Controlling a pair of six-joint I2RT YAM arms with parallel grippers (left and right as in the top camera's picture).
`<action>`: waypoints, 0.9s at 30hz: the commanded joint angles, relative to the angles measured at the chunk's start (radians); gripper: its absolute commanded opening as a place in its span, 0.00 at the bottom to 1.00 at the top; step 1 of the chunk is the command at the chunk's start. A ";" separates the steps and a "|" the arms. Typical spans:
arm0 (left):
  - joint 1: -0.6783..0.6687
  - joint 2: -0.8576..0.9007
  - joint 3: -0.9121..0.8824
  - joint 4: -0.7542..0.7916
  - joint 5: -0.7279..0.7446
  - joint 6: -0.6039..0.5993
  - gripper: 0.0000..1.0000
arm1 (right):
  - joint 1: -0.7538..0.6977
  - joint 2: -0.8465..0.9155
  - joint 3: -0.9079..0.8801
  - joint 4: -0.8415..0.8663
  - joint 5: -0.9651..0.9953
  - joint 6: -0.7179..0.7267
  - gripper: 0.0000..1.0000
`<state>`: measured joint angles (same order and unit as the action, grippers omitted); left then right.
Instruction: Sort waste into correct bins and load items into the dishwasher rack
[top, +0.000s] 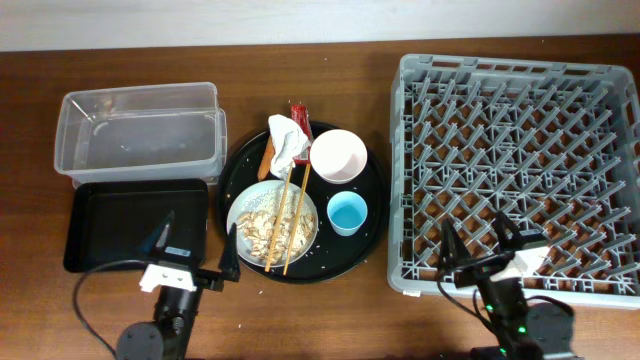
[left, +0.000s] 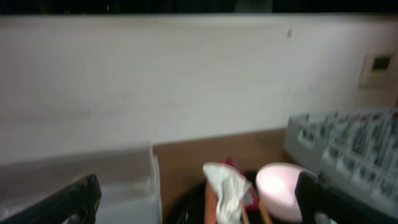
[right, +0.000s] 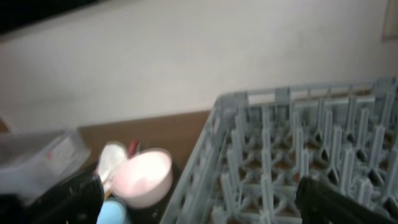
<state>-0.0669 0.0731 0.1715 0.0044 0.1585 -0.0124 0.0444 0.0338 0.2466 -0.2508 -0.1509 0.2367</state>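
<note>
Only overhead shows the plate (top: 272, 225); left fingers (top: 229, 262) and right fingers (top: 452, 248) stand spread.

Narrow table (top: 391, 120) strip between round tray (top: 374, 178), rack (top: 402, 170)

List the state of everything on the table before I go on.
clear tub, empty
black tray, empty
rack, empty
bowl, upright, empty
cup, upright
plate, holding food scraps, chopsticks lying across
napkin, crumpled, on round tray
red wrapper, behind napkin, partly hidden
left gripper, open, empty
right gripper, open, empty
</note>
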 joint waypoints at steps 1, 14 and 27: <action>0.004 0.208 0.234 -0.152 0.019 -0.044 0.99 | -0.006 0.119 0.228 -0.180 -0.049 0.002 0.98; -0.011 1.265 1.168 -0.847 0.500 -0.071 0.99 | -0.007 0.910 0.925 -0.748 -0.123 0.004 0.98; -0.408 1.840 1.168 -0.462 -0.181 -0.246 0.68 | -0.006 1.209 0.926 -0.861 0.012 0.120 0.98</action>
<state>-0.4767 1.8301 1.3296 -0.4965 0.0849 -0.2291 0.0444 1.2446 1.1614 -1.1034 -0.1543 0.3443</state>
